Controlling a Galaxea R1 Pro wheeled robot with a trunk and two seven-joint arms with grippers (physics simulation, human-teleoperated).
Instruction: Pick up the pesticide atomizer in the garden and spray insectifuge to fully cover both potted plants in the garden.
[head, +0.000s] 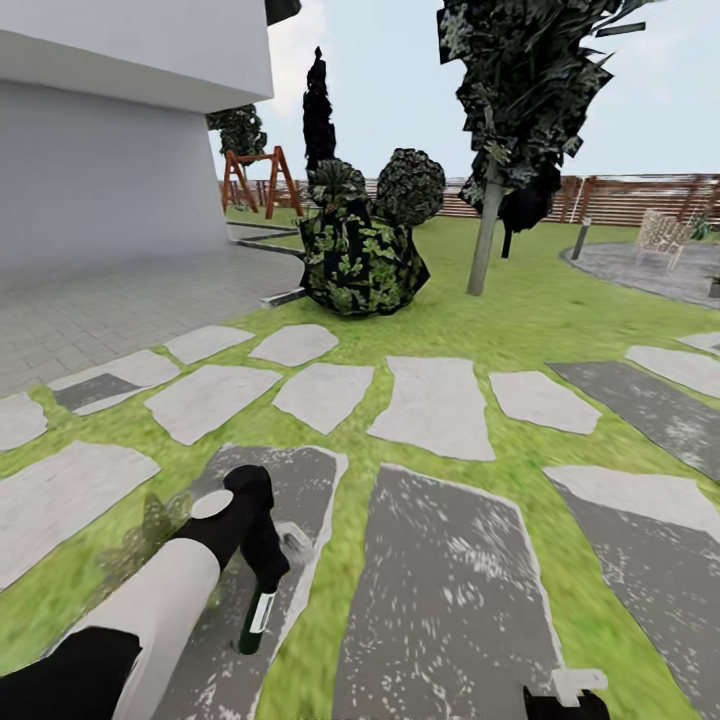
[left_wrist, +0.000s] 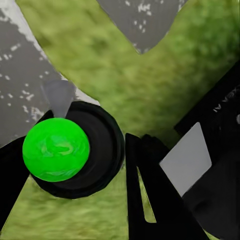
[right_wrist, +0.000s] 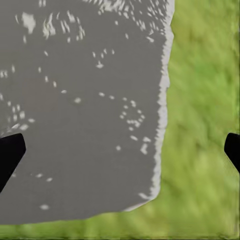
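Left gripper: pinching the pesticide atomizer, bottle hanging upright over a dark stepping stone.
Right gripper: spread, empty.
Potted plants: no telling where from here.

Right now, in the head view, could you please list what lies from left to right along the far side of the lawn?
House → swing frame → bush → tree trunk → chair.

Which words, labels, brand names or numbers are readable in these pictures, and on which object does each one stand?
No text can be read with certainty.
White label on the slim dark green spray bottle held by the left gripper: too small to read.
Pale lettering on the black arm part in the left wrist view: blurred, illegible.
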